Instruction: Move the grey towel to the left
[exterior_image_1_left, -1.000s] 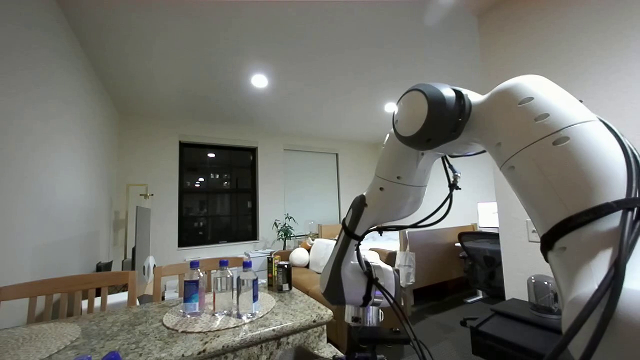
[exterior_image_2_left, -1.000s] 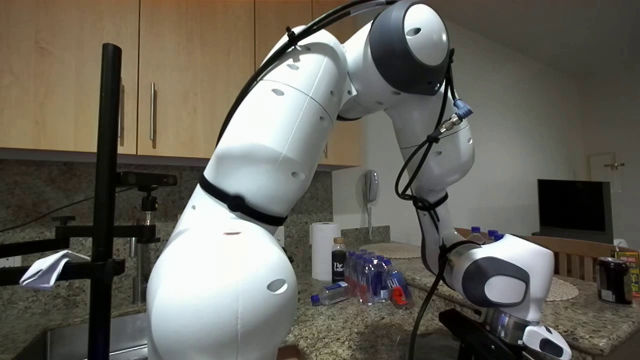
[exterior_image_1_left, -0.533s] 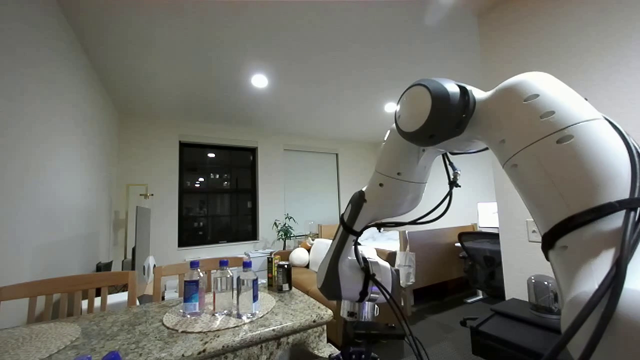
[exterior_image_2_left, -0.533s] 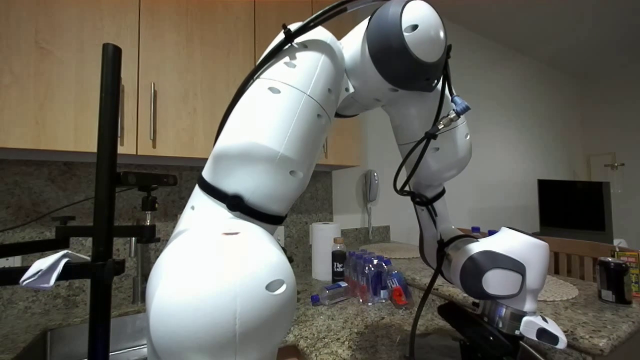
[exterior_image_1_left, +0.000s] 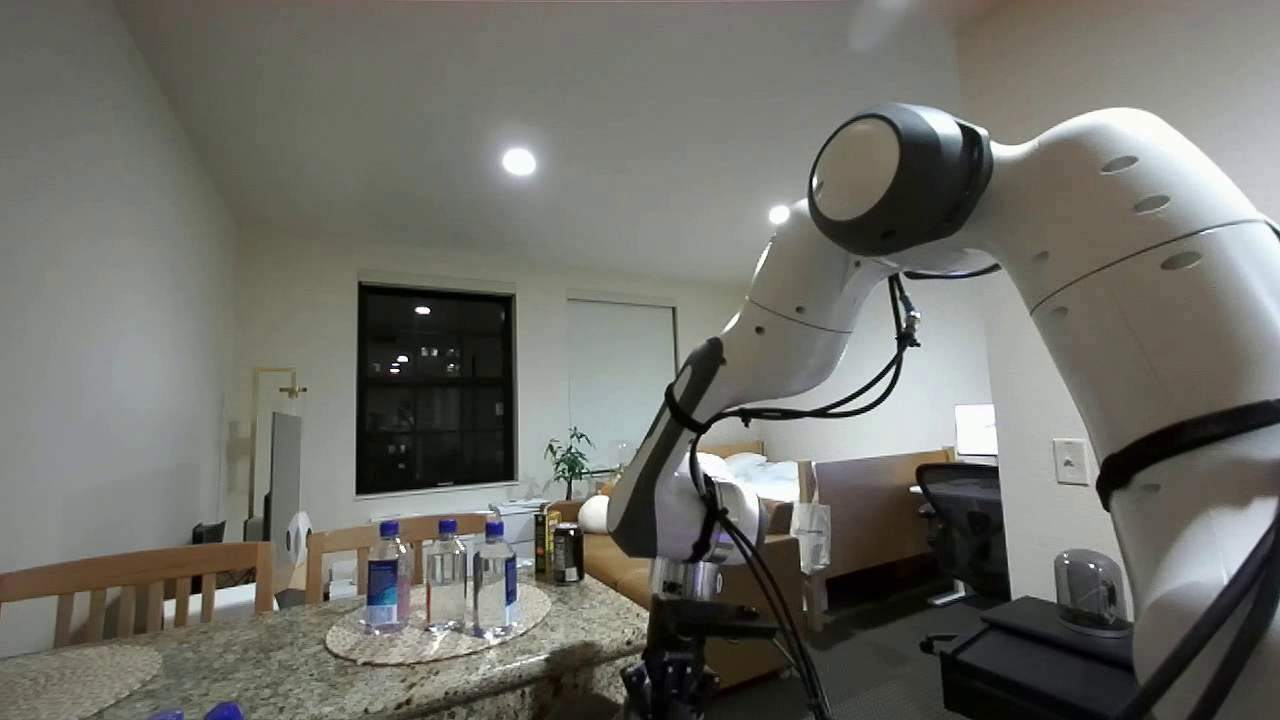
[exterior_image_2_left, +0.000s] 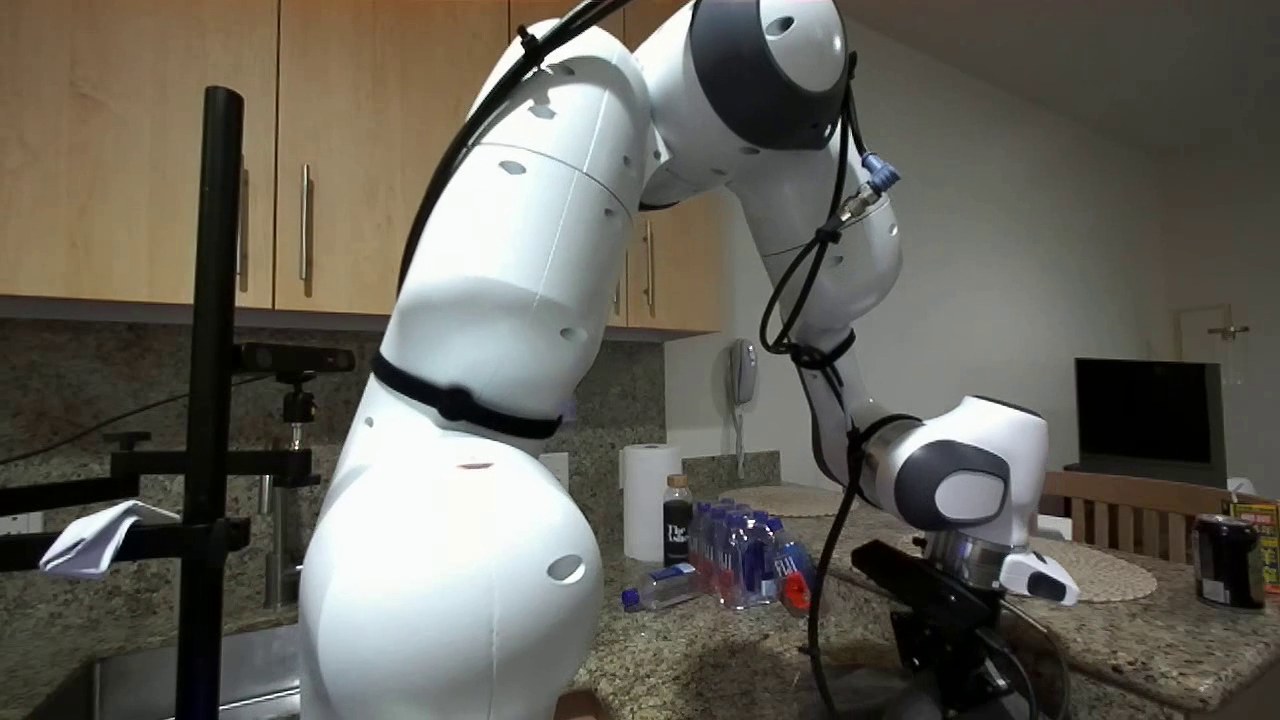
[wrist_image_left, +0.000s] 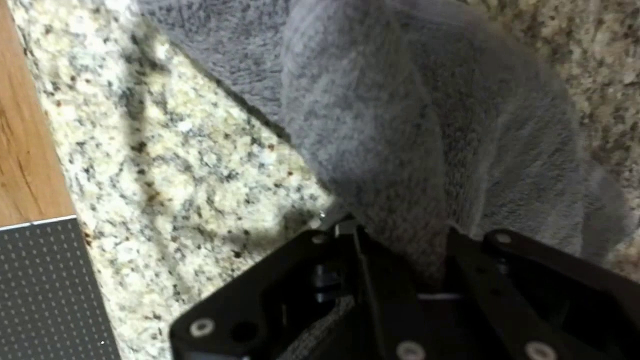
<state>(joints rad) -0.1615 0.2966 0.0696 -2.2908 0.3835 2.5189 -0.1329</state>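
Note:
The grey towel (wrist_image_left: 365, 110) fills the upper middle and right of the wrist view, bunched into a fold that runs down between my fingers. My gripper (wrist_image_left: 395, 230) is shut on that fold, its black fingers (wrist_image_left: 470, 260) pressing from both sides. Other parts of the cloth spread out over the speckled granite; whether they rest on it or hang just above, I cannot tell. In an exterior view the gripper (exterior_image_1_left: 668, 685) points down beside the counter's end, cut off by the lower edge. The gripper (exterior_image_2_left: 950, 650) also shows low in an exterior view, its fingertips hidden.
Three water bottles (exterior_image_1_left: 445, 580) stand on a round woven mat (exterior_image_1_left: 350, 645), with a black can (exterior_image_1_left: 568, 553) behind. More bottles (exterior_image_2_left: 735, 555) cluster near a paper towel roll (exterior_image_2_left: 650, 500). A granite edge borders a brown wooden surface (wrist_image_left: 25, 140) and a dark dotted surface (wrist_image_left: 50, 295).
The arm has risen and drawn back. In both exterior views the hand has shifted up and to the left, bringing more of the gripper into sight.

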